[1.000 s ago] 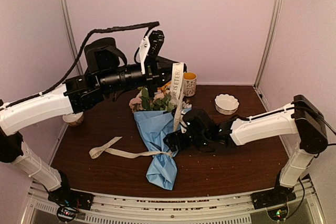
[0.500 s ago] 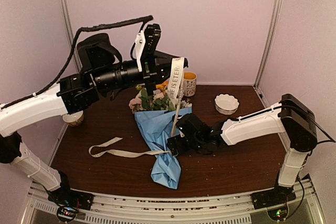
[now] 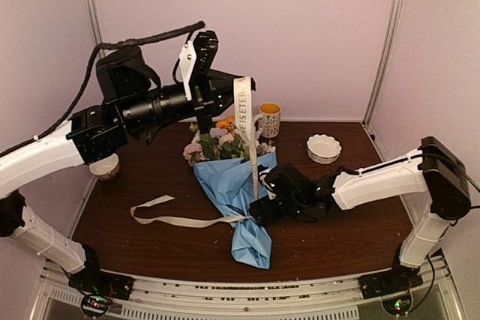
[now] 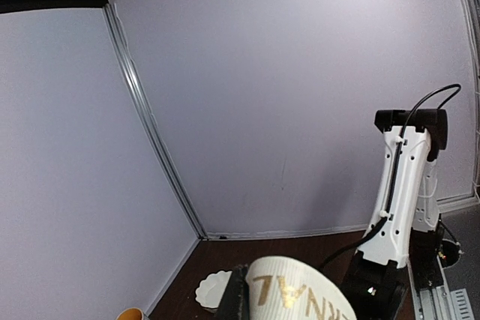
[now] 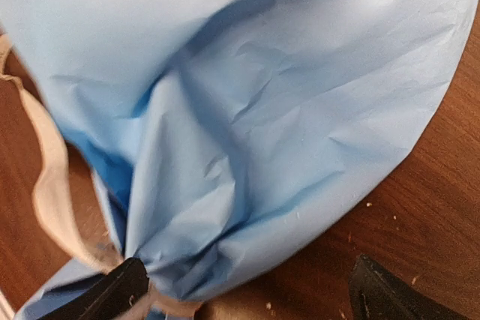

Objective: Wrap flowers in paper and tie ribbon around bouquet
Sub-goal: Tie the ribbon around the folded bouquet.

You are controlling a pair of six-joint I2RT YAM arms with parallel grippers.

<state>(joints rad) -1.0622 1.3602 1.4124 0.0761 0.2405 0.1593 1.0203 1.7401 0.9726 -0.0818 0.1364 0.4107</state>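
Note:
The bouquet lies on the table, a light blue paper [image 3: 234, 185] cone with the flowers [image 3: 219, 142] at its far end. The cream lettered ribbon [image 3: 242, 103] rises from the cone's narrow waist to my left gripper [image 3: 244, 86], which is shut on it high above the table. Its other end trails left across the wood. In the left wrist view the ribbon [image 4: 300, 294] curves over a dark finger [image 4: 235, 299]. My right gripper [image 3: 259, 207] is open at the waist's right side. The right wrist view shows the paper [image 5: 247, 110] and ribbon [image 5: 49, 185] ahead of its spread fingertips [image 5: 124, 290].
A mug [image 3: 270, 119] stands behind the flowers and a white scalloped bowl [image 3: 324, 148] at the back right. A small cup [image 3: 105, 167] sits at the left edge under the left arm. Booth walls close in the table on three sides.
My left arm has risen and drawn left, pulling the ribbon straighter. The bouquet's lower end has slid slightly right, and my right gripper has shifted right with it.

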